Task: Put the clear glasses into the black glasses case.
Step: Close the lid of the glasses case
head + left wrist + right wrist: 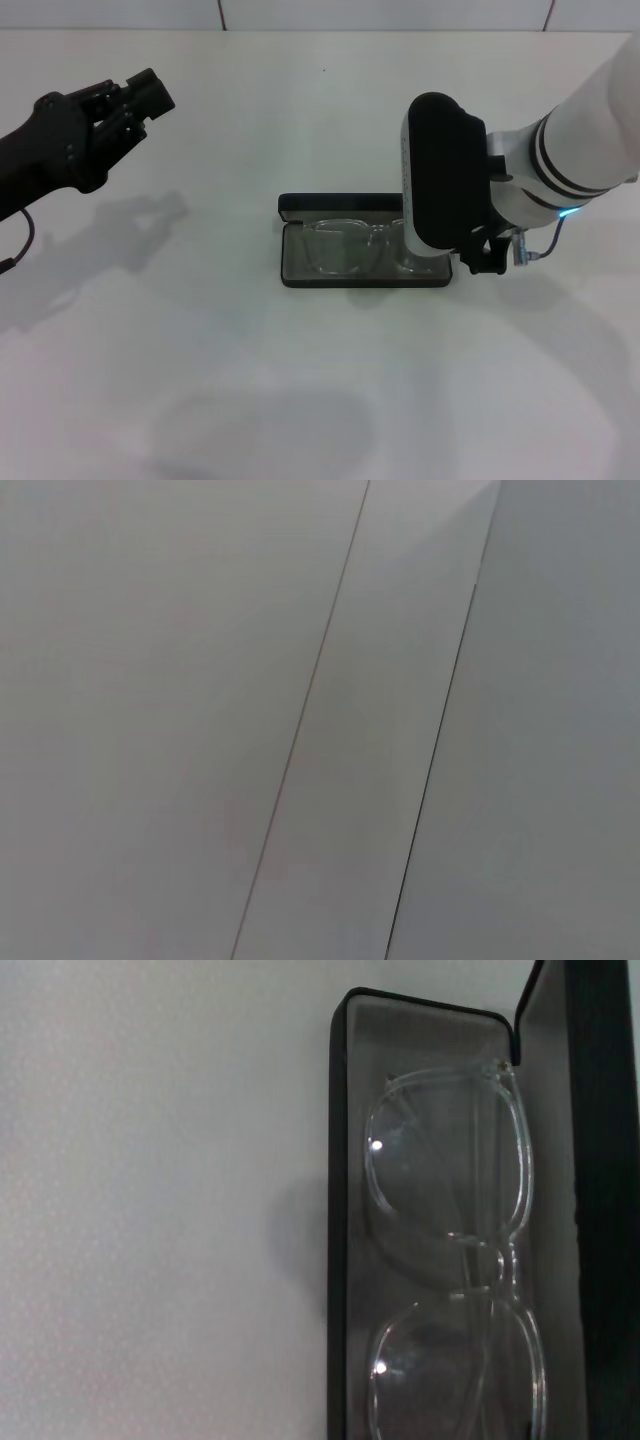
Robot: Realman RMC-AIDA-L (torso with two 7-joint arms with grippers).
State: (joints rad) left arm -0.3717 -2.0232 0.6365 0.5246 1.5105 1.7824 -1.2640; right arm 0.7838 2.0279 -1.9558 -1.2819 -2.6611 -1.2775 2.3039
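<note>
Clear glasses (345, 243) lay inside the open black glasses case (300, 272) on the surface (300, 400). Right pincer (478, 255) hovered at the case's right end; its state could not be told. Judged best: withdraw straight up, avoiding the lid. Right wrist view showed the frame seated flat (head view partly blocked). Left pincer (140, 95) was parked well apart, apparently closed.

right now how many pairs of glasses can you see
1: the clear glasses lie inside the open black glasses case at mid-table, their right end hidden beneath the right gripper.
</note>
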